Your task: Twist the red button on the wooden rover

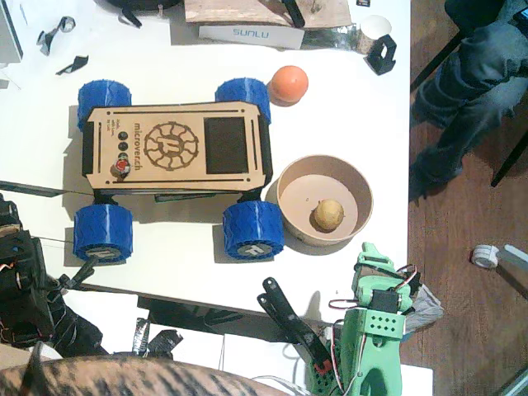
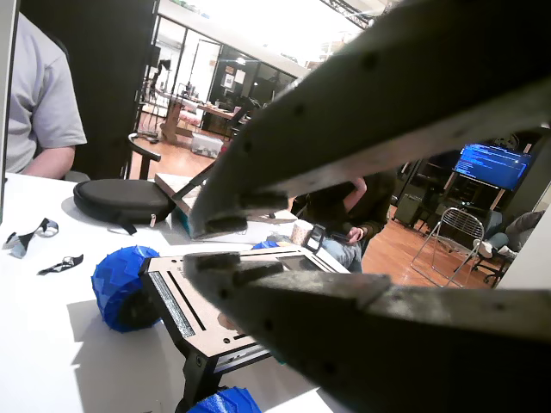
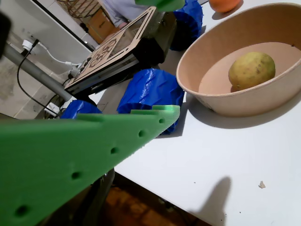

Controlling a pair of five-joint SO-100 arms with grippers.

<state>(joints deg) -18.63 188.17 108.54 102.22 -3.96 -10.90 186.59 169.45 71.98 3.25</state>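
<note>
Your wooden rover (image 1: 175, 148) sits in the upper left-centre of the fixed view, flat on the white table (image 1: 355, 99), with its four blue wheels (image 1: 252, 229) at the corners and the engraved gear emblem and black panel facing up. The red button (image 1: 120, 168) is near the rover's left end, on the lower part of the deck, just below three small black buttons; nothing touches it. To the right of the rover, just beside its lower right wheel, stands a tan bowl (image 1: 290, 206) holding one yellowish round fruit (image 1: 327, 215), and an orange ball (image 1: 289, 83) lies near the rover's upper right wheel. Your left gripper (image 2: 202, 245), dark and at the lower left edge of the fixed view, is well apart from the rover; in a wrist view its two jaws fill the frame with a narrow gap between their tips and nothing held, the rover's end and one blue wheel showing beyond them. Your right gripper (image 1: 375, 264), green, rests at the bottom right of the fixed view, near the table's lower edge and below the bowl; in a wrist view you see one green jaw across the lower left and only a scrap of the other at the top edge, so the claw is spread wide and empty. A person's legs show at the upper right.
</note>
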